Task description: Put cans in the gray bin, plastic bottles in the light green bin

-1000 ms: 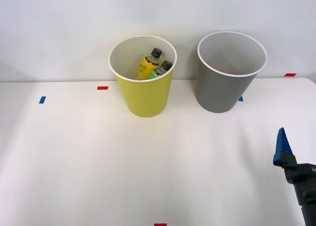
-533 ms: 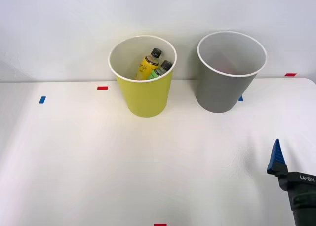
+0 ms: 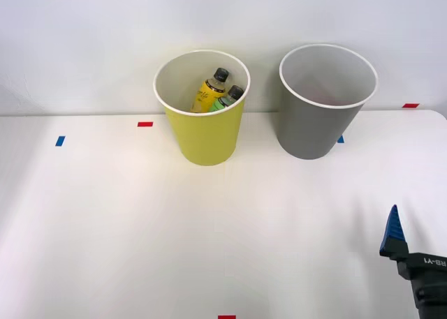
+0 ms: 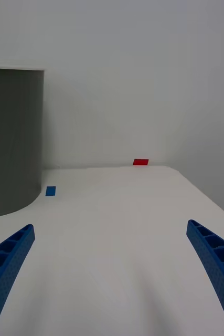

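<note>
White bench bare, yellow-label bottle and green-label bottle inside light green bin, gray bin beside; right end effector wide, empty: probably done, best retracted clear.

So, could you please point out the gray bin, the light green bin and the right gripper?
gray bin (image 3: 307, 134): front view, outer wall.
light green bin (image 3: 206, 137): front view, outer wall.
right gripper (image 4: 112, 283): right wrist view, midway between its open fingertips.
</note>
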Motion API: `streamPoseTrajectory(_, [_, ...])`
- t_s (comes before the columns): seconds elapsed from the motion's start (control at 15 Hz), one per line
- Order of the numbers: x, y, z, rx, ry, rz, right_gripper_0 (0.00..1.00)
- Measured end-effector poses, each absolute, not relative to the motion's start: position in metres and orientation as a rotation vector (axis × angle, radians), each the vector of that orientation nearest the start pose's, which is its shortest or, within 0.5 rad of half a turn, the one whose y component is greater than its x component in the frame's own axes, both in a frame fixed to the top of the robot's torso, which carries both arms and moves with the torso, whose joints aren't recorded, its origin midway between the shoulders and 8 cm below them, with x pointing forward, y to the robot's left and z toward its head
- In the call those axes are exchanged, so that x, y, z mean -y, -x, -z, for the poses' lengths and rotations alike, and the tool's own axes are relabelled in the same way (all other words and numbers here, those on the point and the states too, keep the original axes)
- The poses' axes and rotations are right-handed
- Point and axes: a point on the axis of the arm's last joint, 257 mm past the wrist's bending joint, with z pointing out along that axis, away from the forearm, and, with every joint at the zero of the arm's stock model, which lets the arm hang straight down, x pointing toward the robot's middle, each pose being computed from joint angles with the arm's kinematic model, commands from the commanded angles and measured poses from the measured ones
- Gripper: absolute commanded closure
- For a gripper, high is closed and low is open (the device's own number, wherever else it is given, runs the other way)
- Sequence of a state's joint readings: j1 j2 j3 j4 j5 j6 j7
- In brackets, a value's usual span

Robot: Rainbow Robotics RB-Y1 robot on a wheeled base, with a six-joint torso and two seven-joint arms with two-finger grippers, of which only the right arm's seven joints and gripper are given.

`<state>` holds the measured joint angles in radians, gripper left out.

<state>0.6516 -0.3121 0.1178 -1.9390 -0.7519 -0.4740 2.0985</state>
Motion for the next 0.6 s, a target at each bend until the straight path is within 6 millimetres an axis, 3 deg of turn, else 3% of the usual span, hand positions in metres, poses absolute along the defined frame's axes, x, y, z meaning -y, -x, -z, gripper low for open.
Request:
streamPoseTrajectory(0.33, [0.336, -0.336, 0.224, -1.436, -0.084, 0.085, 0.00])
streamPoseTrajectory(0.6, [0.332, -0.333, 0.245, -1.461, -0.072, 0.000, 0.00])
